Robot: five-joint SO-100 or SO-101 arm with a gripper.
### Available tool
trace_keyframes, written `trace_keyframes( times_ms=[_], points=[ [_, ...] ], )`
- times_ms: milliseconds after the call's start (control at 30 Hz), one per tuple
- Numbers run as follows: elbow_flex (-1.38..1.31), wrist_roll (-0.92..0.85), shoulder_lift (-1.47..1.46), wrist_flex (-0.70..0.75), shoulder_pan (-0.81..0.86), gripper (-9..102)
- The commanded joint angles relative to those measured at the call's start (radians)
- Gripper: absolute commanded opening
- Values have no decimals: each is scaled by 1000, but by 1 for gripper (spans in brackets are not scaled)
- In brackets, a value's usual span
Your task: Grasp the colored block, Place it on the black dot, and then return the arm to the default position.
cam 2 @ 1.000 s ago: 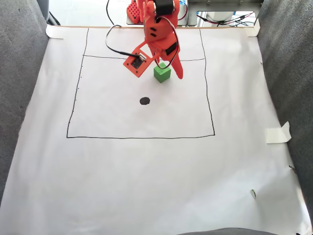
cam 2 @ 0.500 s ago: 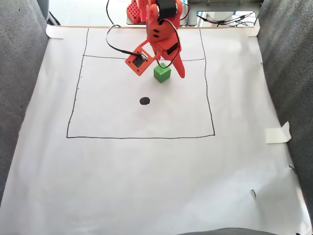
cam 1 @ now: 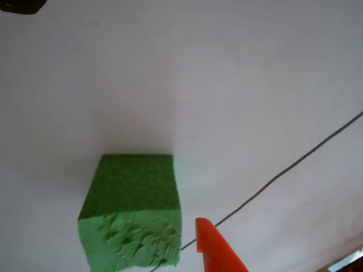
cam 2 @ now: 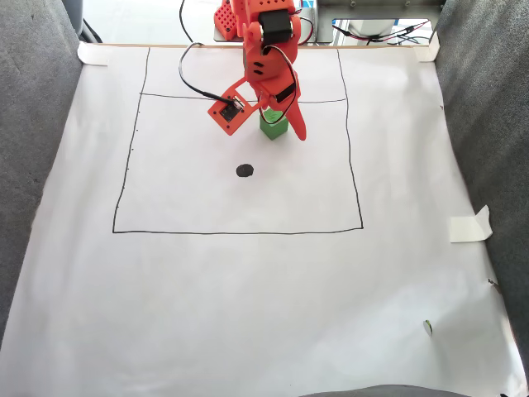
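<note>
The colored block point(cam 2: 274, 129) sat on the white paper point(cam 2: 248, 298) inside the drawn square, up and right of the black dot point(cam 2: 245, 170) (pebbled face toward the other view). The gripper point(cam 2: 285, 128) hung over it; its fingers were open, not pinching it.

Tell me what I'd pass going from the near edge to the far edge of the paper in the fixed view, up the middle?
Near line of the drawn square → black dot → green block, with the orange gripper over it → far line of the square → robot base.
</note>
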Motion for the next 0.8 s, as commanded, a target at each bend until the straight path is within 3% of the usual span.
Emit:
trace_keyframes(
  times_ms=[0,767],
  points=[
    [3,5,14,-8,8,51],
    [17,17,-26,-21,20,48]
  ],
)
